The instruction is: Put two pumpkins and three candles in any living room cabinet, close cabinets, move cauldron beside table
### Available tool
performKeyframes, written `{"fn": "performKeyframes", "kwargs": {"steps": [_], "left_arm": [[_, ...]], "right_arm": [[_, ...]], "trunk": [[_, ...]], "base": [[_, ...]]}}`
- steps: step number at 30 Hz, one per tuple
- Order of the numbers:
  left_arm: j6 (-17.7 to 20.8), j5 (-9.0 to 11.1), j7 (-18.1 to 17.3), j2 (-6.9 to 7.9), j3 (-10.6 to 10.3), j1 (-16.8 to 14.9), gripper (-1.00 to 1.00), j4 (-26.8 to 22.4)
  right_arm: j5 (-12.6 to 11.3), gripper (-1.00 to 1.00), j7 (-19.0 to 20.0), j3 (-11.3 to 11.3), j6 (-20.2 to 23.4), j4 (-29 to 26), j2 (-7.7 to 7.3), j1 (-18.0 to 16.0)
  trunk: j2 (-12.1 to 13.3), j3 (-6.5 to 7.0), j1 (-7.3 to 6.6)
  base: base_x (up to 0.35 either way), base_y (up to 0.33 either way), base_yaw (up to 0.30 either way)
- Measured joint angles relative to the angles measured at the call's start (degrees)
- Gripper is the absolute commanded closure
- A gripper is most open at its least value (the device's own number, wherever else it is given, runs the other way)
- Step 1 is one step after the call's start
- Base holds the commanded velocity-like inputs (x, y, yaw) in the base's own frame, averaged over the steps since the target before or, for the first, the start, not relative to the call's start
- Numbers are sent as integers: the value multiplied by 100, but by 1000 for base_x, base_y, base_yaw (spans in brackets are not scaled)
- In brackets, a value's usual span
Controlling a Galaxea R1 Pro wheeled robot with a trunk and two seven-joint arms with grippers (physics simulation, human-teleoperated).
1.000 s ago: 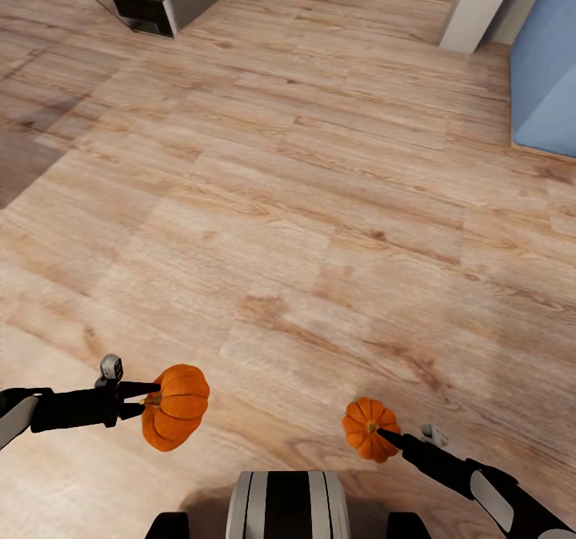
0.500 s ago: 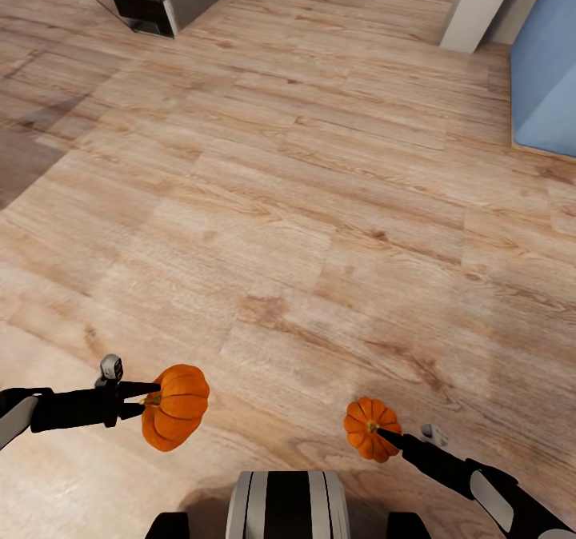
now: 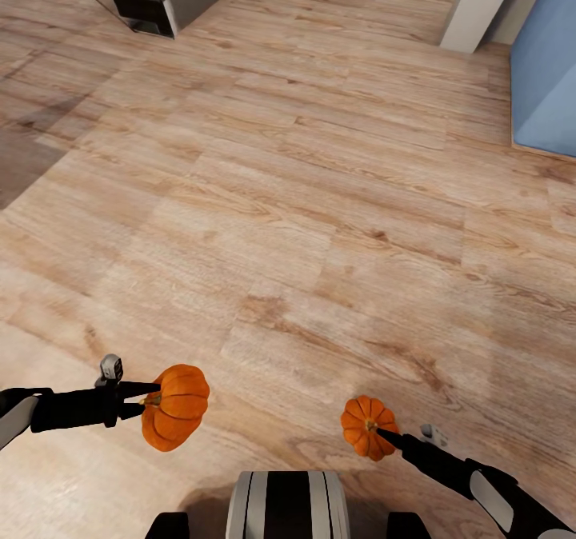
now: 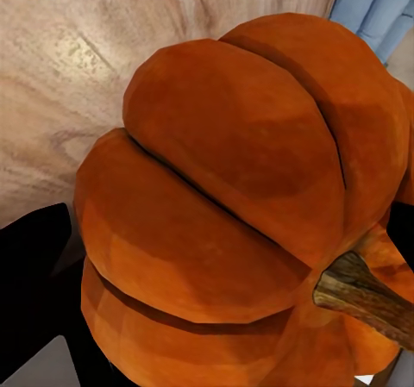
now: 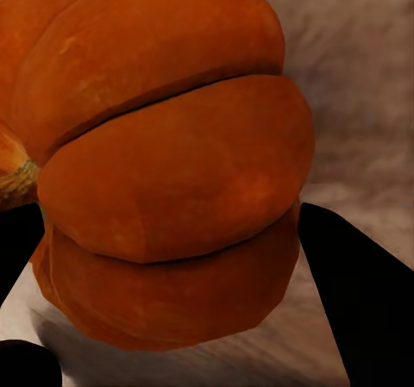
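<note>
Both grippers grip pumpkins above bare wood floor: left gripper (image 3: 148, 400) clamps the larger pumpkin (image 3: 176, 407), right gripper (image 3: 382, 436) the smaller pumpkin (image 3: 369, 428). Open floor lies ahead; a blue panel (image 3: 546, 67), perhaps furniture, stands at the far right.

Light: even, bright, diffuse | Shadows: soft dark patch on floor (image 3: 24, 163) at left edge, faint one near robot base | Glare: small bright reflection on floor | Focus: head view sharp; wrist close-ups soft, blocky
</note>
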Motion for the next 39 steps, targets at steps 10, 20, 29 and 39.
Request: {"fn": "performKeyframes", "kwargs": {"steps": [10, 20, 29, 39], "left_arm": [[1, -1, -1, 0, 1, 0, 100, 0], [1, -1, 0, 0, 5, 0, 100, 0], [1, 1, -1, 0, 7, 0, 100, 0], [7, 6, -5, 0, 1, -1, 100, -2]], "right_arm": [[-4, 100, 2, 0, -4, -1, -4, 0], [-5, 100, 5, 22, -42, -1, -3, 1], [-5, 100, 6, 24, -45, -1, -4, 1], [-10, 100, 2, -4, -76, 1, -4, -1]], "trunk": [[0, 0, 0], [0, 0, 0], [0, 0, 0], [11, 177, -21]], "base": [[0, 0, 0], [0, 0, 0], [0, 0, 0], [0, 0, 0]]}}
